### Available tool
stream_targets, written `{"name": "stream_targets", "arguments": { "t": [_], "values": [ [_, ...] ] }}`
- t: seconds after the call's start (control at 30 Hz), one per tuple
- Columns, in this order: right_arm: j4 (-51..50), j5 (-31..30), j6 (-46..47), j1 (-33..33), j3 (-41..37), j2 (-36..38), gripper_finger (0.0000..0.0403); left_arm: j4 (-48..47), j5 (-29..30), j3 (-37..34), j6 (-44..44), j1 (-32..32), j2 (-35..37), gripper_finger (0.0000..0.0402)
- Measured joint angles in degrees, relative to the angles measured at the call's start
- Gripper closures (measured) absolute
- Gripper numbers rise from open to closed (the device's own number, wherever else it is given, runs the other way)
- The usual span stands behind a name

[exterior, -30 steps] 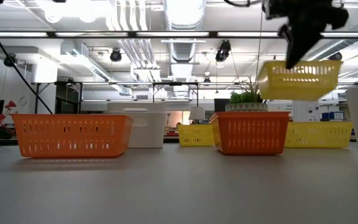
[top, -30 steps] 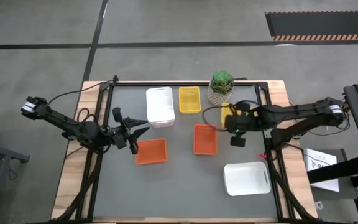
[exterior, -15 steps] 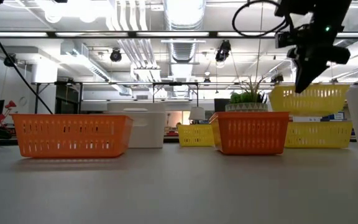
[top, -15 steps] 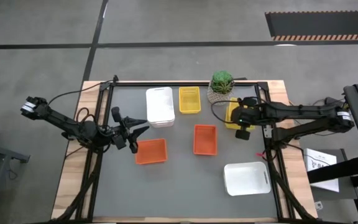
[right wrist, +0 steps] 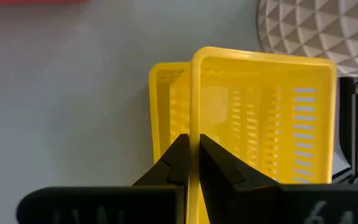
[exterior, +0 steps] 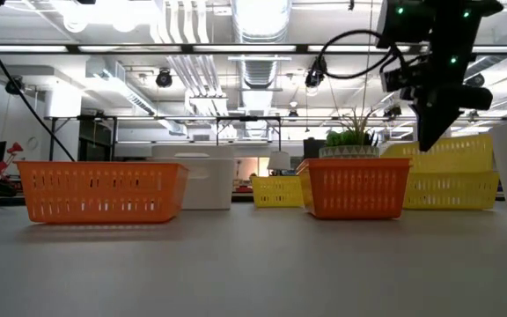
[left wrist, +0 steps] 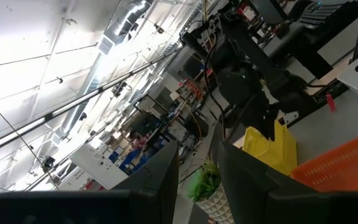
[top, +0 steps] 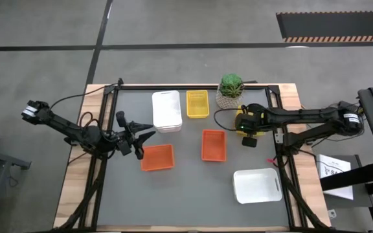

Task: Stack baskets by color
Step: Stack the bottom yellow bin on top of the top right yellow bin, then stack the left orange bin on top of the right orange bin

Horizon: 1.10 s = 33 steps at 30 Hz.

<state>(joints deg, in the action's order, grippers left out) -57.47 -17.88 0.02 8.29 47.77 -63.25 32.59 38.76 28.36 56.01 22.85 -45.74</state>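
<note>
Nesting one yellow basket into another.

The right gripper (right wrist: 193,155) pinches the wall of the upper yellow basket (right wrist: 263,118), tilted half into the lower yellow basket (right wrist: 163,118) just beneath; next, level, seat, release. From above the arm hides both. Left gripper (top: 136,138): fingers parted, idle.

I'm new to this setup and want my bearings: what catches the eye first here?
The right gripper, shut on a yellow basket, holds it tilted over a second yellow one beside the plant at the table's right. Two orange baskets sit mid-table, and the left gripper hangs open above the left one.
</note>
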Motion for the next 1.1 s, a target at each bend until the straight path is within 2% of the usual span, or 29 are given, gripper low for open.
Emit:
{"name": "stream_targets", "arguments": {
  "t": [0.23, 0.37, 0.5, 0.63, 0.77, 0.83, 0.93, 1.03, 1.1],
  "values": [
    [0.00, -0.14, 2.96, 0.00, -0.02, -3.19, 0.0332, 0.01, 0.28, 0.00, -0.02, 0.00, 0.00, 0.0304],
    [-0.94, 0.18, 5.06, -0.09, 0.64, -2.45, 0.0302, 0.01, 0.28, -0.08, -0.10, 0.00, 0.00, 0.0304],
    [1.00, 0.08, 9.31, -1.36, 1.18, -0.13, 0.0288, -0.05, 0.26, -0.54, -0.15, 0.00, 0.00, 0.0304],
    [9.76, -0.37, 10.97, -3.88, 0.73, 2.10, 0.0292, -0.06, 0.22, -0.59, -2.06, 0.00, 0.00, 0.0304],
    [25.92, -0.42, 6.28, -8.77, -1.84, 2.84, 0.0309, -0.01, 0.20, -0.57, -3.75, 0.00, 0.00, 0.0304],
    [34.17, -0.25, 1.63, -11.16, -3.70, 2.79, 0.0319, -0.05, 0.19, -0.56, -8.07, 0.00, 0.00, 0.0304],
    [44.31, -0.11, -4.20, -13.99, -6.03, 2.29, 0.0337, -1.97, 0.31, -1.03, -19.25, 0.00, -0.49, 0.0304],
    [47.79, 1.13, -9.00, -15.64, -8.05, 2.25, 0.0353, -6.70, 0.35, -2.25, -27.98, 0.00, -1.86, 0.0304],
    [49.24, 2.79, -11.03, -15.69, -9.16, 2.36, 0.0364, -6.54, 0.35, -3.59, -31.30, 0.00, -3.25, 0.0304]
  ]
}}
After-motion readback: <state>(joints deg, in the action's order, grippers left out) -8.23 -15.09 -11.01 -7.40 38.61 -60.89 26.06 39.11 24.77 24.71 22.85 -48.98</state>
